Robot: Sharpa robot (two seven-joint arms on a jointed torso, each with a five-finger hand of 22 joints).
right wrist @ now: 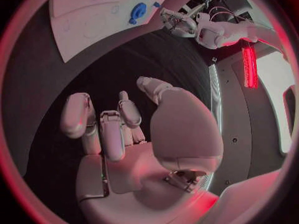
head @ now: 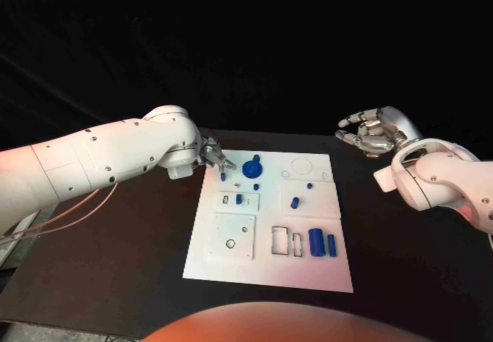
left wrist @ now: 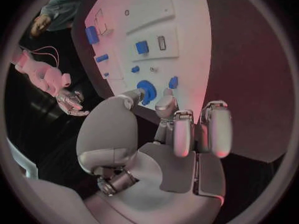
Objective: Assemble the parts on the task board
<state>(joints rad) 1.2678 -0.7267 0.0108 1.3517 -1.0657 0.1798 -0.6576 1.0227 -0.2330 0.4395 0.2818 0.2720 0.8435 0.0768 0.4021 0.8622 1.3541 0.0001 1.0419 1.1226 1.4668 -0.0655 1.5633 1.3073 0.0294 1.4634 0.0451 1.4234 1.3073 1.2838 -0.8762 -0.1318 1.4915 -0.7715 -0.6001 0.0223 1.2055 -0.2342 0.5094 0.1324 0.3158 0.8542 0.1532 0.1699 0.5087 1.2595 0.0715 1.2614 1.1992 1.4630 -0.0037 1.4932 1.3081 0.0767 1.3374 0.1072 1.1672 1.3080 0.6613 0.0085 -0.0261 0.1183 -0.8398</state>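
Task board (head: 269, 274): a white plate lying flat in the middle of the black table (head: 123, 271).
Left hand (head: 215, 156): at the far left corner of the board; fingers apart and holding nothing, the fingertips near the round part but I cannot tell if they touch it.
Right hand (head: 372, 132): raised above the table, to the right of the board's far right corner; fingers loosely curled and apart, holding nothing.
Round blue part (head: 251, 168): on the far left area of the board, just beside the left hand.
Two blue cylinders (head: 323, 243): lying on their sides, side by side, near the right edge, on the near half.
Small blue pieces (head: 295, 202): spread over the middle of the board.
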